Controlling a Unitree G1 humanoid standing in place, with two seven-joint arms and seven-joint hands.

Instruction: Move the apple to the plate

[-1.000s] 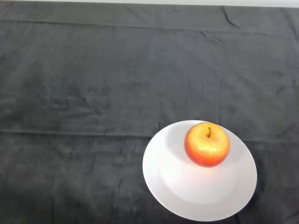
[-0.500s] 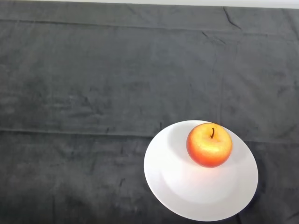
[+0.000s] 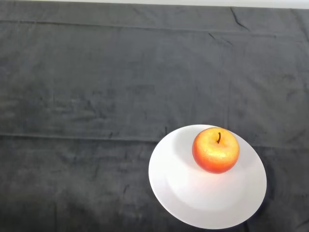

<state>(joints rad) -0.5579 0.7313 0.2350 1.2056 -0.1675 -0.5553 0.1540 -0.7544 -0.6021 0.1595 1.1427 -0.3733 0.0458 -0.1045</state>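
A red and yellow apple [image 3: 215, 150] with a short dark stem sits upright on the far part of a white round plate [image 3: 193, 193]. The plate lies on the dark cloth at the lower right of the head view, its near rim close to the picture's bottom edge.
The dark cloth [image 3: 96, 96] covers the table and shows long creases and a few small folds. A pale strip of the table's far edge [image 3: 154, 2] runs along the top.
The apple and plate sit a few pixels further right in the view than one second ago; nothing else differs.
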